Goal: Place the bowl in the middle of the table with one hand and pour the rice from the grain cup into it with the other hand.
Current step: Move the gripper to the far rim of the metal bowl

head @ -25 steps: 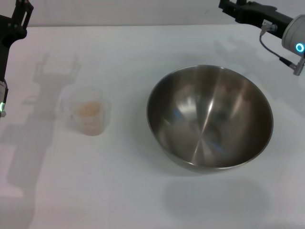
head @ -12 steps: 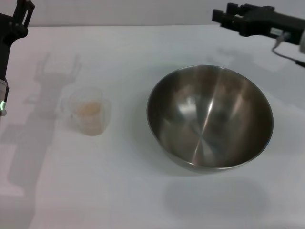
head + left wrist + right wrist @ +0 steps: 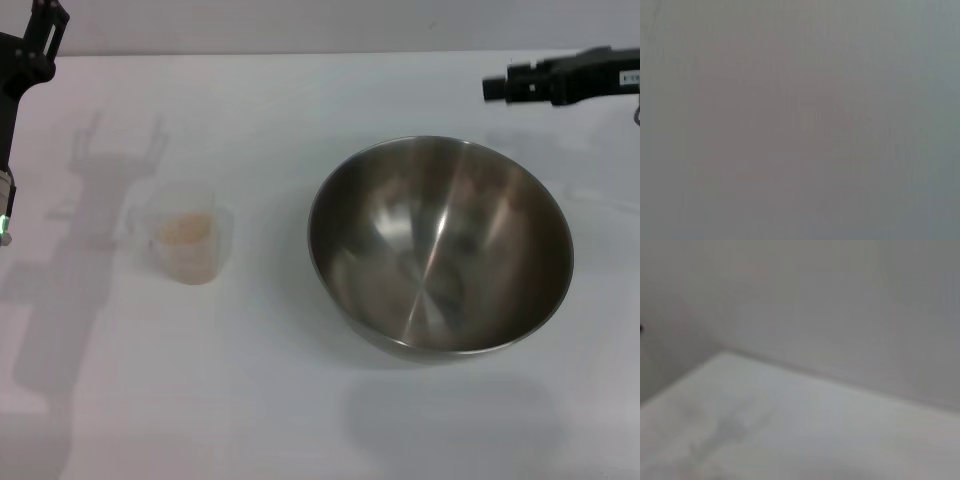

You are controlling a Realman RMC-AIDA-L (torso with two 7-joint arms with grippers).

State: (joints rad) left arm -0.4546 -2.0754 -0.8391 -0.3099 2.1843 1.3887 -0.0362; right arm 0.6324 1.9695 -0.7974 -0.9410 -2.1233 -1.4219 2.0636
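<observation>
Bowl (image 3: 440,245): upright on the table (image 3: 250,400), right of centre, empty. Grain cup (image 3: 185,240): upright, well left of the bowl, holding rice (image 3: 185,229). Left gripper (image 3: 40,35): far left edge, raised. Right gripper (image 3: 500,87): beyond the bowl, far right. The left gripper is open, the right part open.
</observation>
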